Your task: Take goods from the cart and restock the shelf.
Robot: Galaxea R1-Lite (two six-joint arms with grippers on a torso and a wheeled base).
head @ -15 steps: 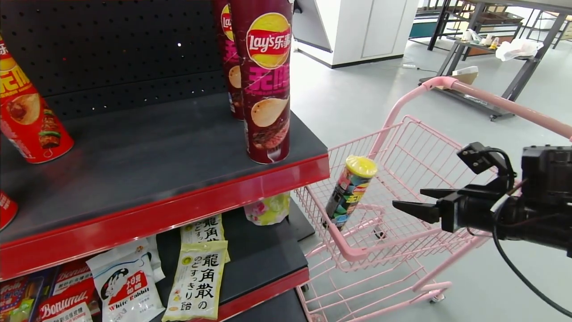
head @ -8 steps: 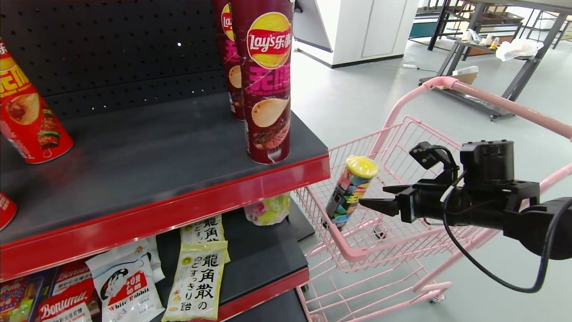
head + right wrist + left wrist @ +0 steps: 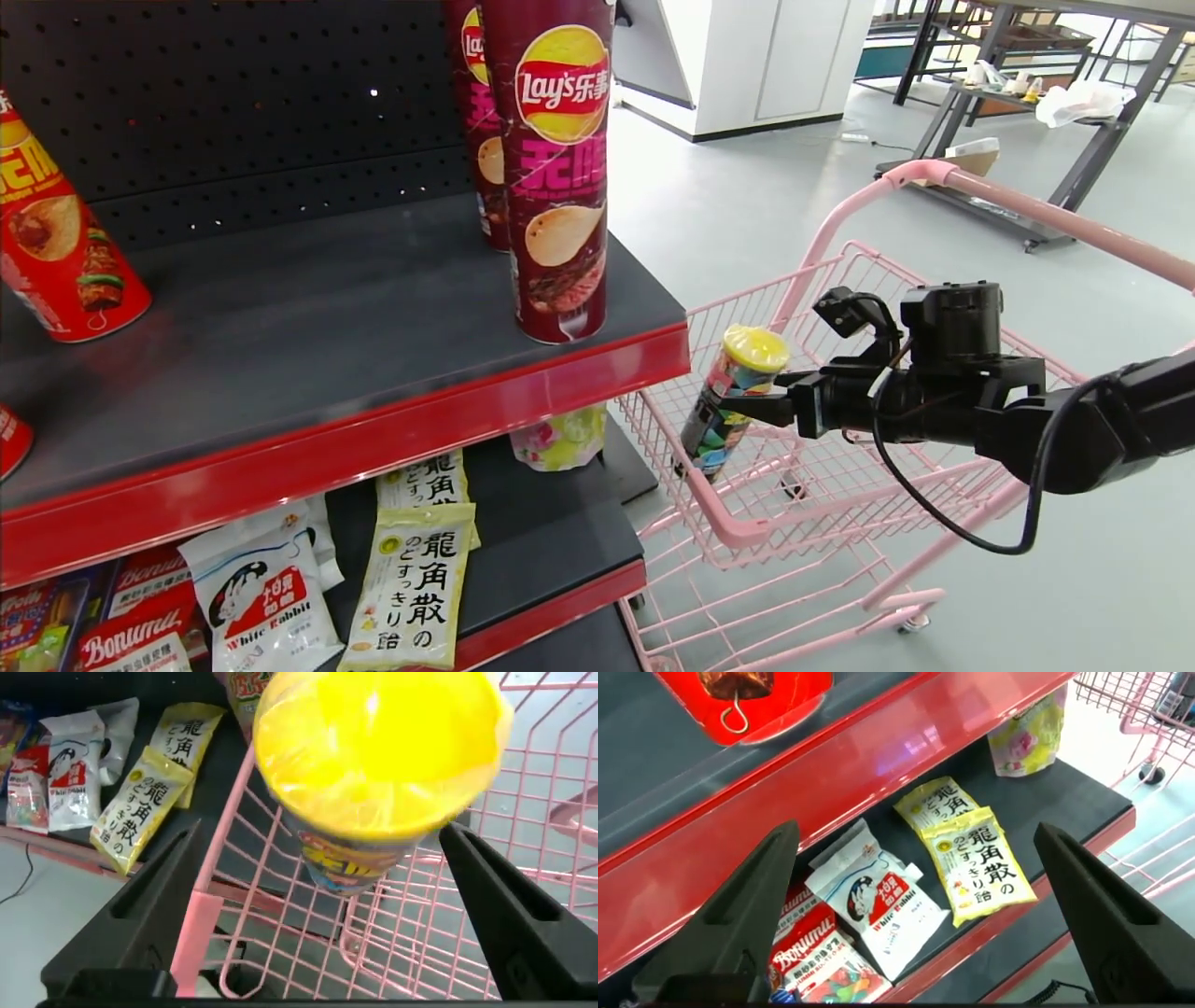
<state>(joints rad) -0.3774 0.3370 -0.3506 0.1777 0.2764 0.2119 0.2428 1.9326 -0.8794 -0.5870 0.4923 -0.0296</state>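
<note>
Head cam first: the pink cart [image 3: 738,532] takes up the lower right of the frame, parked right beside the end of the shelf [image 3: 373,443]. The thing to restock, a multicoloured chip tube [image 3: 719,420] with a yellow lid, is just right of centre. It stands tilted in the basket corner nearest the shelf. The right gripper [image 3: 752,403] comes in level from the right edge, with its tips at the upper part of the tube, just under the lid. I can't tell from this angle if it's touching.

On the shelf's top board, two tall maroon cans [image 3: 558,177] stand upright at top centre, one behind the other. A red can [image 3: 56,252] sits at the left edge. On the lower board, bottom left, flat bags are lying around: yellow packets [image 3: 411,588], a white bag [image 3: 266,597] and a red bag [image 3: 140,635].

Left wrist cam: the left gripper [image 3: 915,831] hangs in front of the shelf with its fingers spread wide and nothing between them. Past it are the yellow packets [image 3: 976,859], the white bag [image 3: 878,905], the red bag [image 3: 808,957] and a pale green bag [image 3: 1027,733].

Right wrist cam: the tube's yellow lid [image 3: 374,747] is big and close, sitting between the right gripper's [image 3: 318,831] fingers. They're spread wider than the tube, with a gap on each side, so it isn't pinching anything. The pink cart wire [image 3: 271,905] is underneath
</note>
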